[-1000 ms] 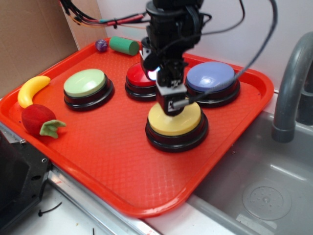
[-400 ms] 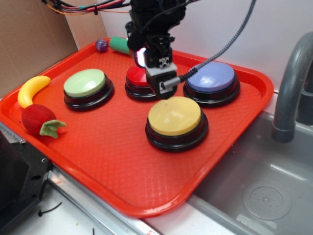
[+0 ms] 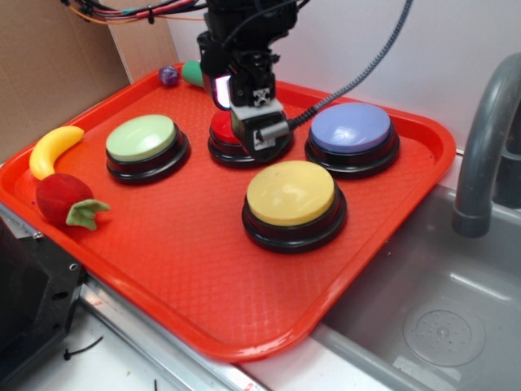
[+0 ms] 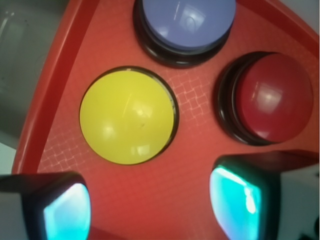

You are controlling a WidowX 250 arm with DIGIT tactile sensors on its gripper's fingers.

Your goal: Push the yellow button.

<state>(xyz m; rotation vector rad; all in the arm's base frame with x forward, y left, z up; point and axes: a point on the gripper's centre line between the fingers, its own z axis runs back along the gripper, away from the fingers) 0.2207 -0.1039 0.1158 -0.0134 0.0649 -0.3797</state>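
the yellow button (image 3: 291, 193) sits near the middle of the red tray (image 3: 203, 269), in front of the red button (image 3: 228, 134) and the blue button (image 3: 352, 128), with the green button (image 3: 141, 136) off to its left. the gripper (image 3: 259, 134) hangs high over the tray beside the yellow button, clear of it; in the wrist view the yellow dome (image 4: 128, 115) is bare and whole, with the two fingers (image 4: 66, 210) showing at the bottom corners, spread well apart with nothing between them. judging from this, the press looks already made and the arm is pulling away; if another press is wanted, the clean way is to come back over the dome's centre, not its edge, and go straight down so the tip does not slide off the smooth curve or nudge the base across the tray, and to stay clear of the red button just behind. against a second ago the change is plain: then the gripper tip was down on the yellow top, covering part of it; shortly after it had lifted clear of the button, and now it is higher still. the button itself has not shifted, nor have the banana (image 3: 54, 149) and the strawberry (image 3: 65, 199) at the tray's left edge.
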